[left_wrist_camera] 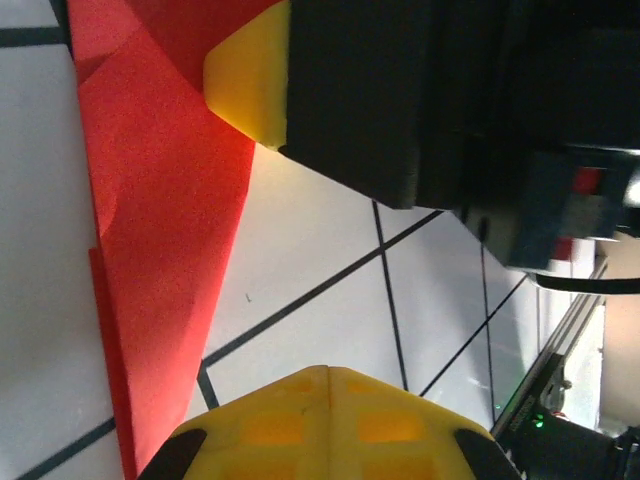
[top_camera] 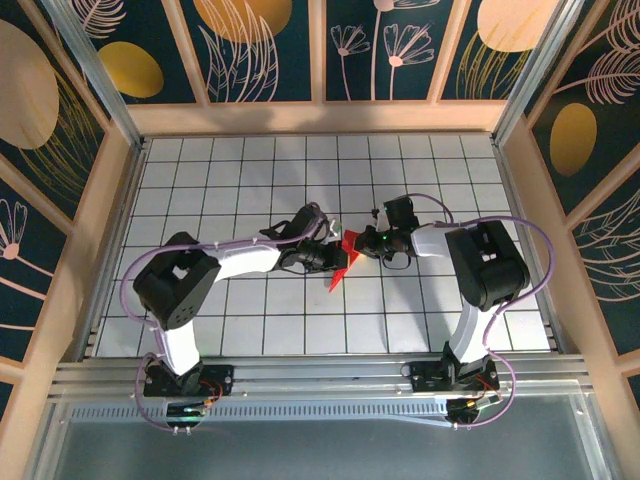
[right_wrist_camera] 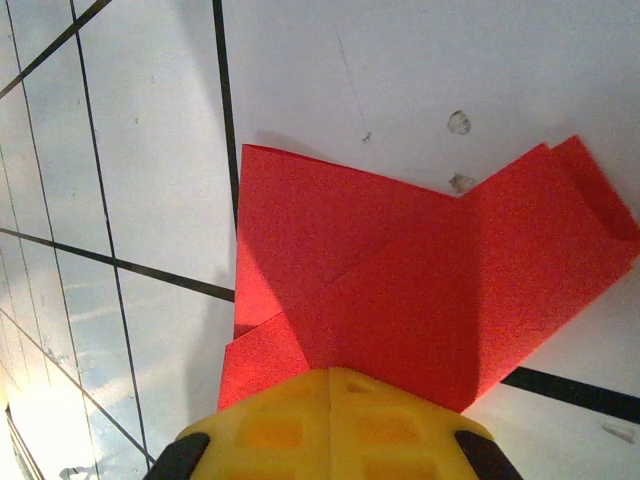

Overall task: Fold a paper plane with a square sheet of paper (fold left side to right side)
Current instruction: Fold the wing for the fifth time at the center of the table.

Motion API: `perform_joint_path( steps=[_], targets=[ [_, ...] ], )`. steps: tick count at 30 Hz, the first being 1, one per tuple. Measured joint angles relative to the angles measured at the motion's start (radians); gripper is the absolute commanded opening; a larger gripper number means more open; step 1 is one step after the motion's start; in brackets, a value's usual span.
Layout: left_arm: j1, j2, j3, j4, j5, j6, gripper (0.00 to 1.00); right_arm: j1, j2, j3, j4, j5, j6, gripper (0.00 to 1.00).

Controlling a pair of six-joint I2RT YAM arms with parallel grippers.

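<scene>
Step in hand (judged): late fold, crease being set.
- Paper [top_camera: 342, 262]: red, partly folded, layered, pointed; at table [top_camera: 250, 180] centre.
- Left end effector [top_camera: 322, 258]: fully closed, at paper edge.
- Right end effector [top_camera: 372, 243]: fully closed, tips on paper; pinch unconfirmed.
- Next move: press crease flat without shifting paper.

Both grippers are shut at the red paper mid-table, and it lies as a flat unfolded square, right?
No: the red paper is already folded, with creases and overlapping flaps, per the right wrist view. Left gripper and right gripper are shut at it mid-table.
</scene>
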Motion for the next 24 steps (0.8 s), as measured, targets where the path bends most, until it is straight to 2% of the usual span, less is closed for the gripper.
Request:
perform_joint_path(
  steps=[10,24],
  targets=[
    [0.002,0.137,0.102,-0.020,0.005,0.032,0.00,0.004,0.000,0.002,0.001,0.006,0.000,0.00],
    [0.016,0.216,0.167,-0.021,-0.022,0.060,0.00,0.008,0.008,0.014,-0.008,0.010,-0.003,0.00]
  ],
)
